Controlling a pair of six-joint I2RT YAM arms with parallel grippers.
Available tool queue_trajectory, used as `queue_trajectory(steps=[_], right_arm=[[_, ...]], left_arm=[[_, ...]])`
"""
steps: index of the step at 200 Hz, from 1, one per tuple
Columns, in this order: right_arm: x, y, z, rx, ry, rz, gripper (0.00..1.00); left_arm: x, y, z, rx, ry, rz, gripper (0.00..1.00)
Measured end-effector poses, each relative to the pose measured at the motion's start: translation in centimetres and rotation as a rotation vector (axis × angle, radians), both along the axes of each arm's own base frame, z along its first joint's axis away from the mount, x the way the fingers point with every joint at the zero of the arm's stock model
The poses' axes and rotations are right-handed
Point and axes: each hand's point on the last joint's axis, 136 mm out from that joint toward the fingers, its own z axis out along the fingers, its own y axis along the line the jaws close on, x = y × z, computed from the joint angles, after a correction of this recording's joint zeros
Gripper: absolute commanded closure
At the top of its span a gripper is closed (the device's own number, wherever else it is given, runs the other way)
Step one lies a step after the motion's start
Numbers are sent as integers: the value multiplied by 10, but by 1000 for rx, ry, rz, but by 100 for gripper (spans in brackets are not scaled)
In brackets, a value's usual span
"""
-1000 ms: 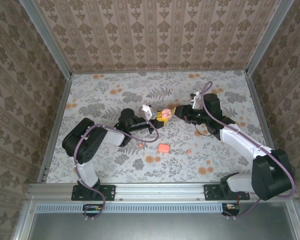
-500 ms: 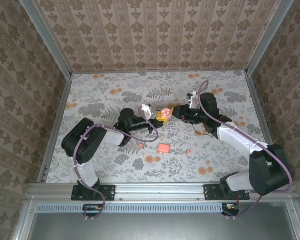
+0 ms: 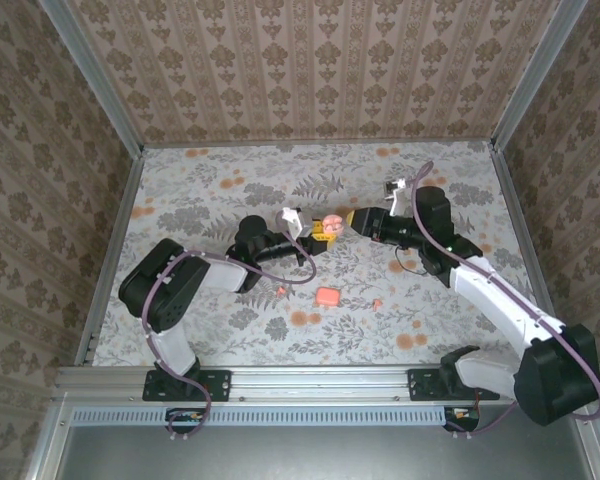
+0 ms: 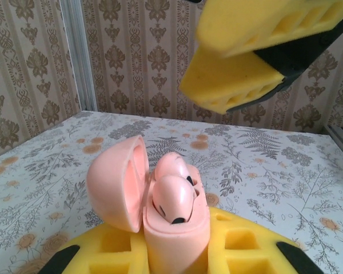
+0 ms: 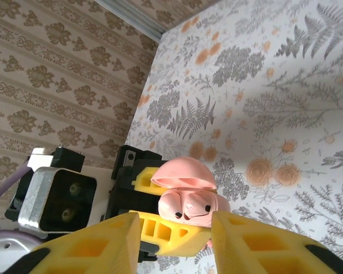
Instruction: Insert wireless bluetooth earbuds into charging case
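Right gripper (image 3: pixel 358 219), parted and empty, has backed off the charging case (image 4: pixel 174 240) clamped in the left gripper (image 3: pixel 323 233). Both earbuds (image 4: pixel 172 200) look seated, so withdraw straight, sparing the lid (image 4: pixel 114 191).

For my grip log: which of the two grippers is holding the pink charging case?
The left gripper: it clamps the open charging case by its base. The right gripper hovers close by, jaws apart, empty.

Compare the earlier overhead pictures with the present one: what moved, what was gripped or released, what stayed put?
The right gripper drew back upward from the open pale-pink plastic charging case; its jaws now stand apart, empty. The left gripper stayed shut on that case, and the loose salmon-orange rounded-square case did not move.
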Motion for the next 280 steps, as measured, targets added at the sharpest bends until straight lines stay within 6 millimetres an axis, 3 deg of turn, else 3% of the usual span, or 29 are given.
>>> queue_trajectory(steps=[39, 52, 132, 180, 231, 280], right_arm=[[-7, -10, 25, -70, -166, 3, 60], [-8, -13, 31, -101, -224, 15, 51], [-31, -7, 46, -319, -609, 243, 26], [-54, -3, 22, -481, -783, 434, 22], [-48, 6, -3, -546, -758, 609, 23], [-49, 18, -8, -490, -743, 725, 25]], left_arm=[[-8, -2, 7, -6, -5, -30, 88], [-12, -3, 10, -4, -2, -42, 88], [-28, -3, 23, 6, 23, -125, 88], [-37, -3, 31, 24, 7, -163, 88], [-49, -7, 29, 56, -3, -209, 88], [-55, -9, 29, 79, -25, -226, 89]])
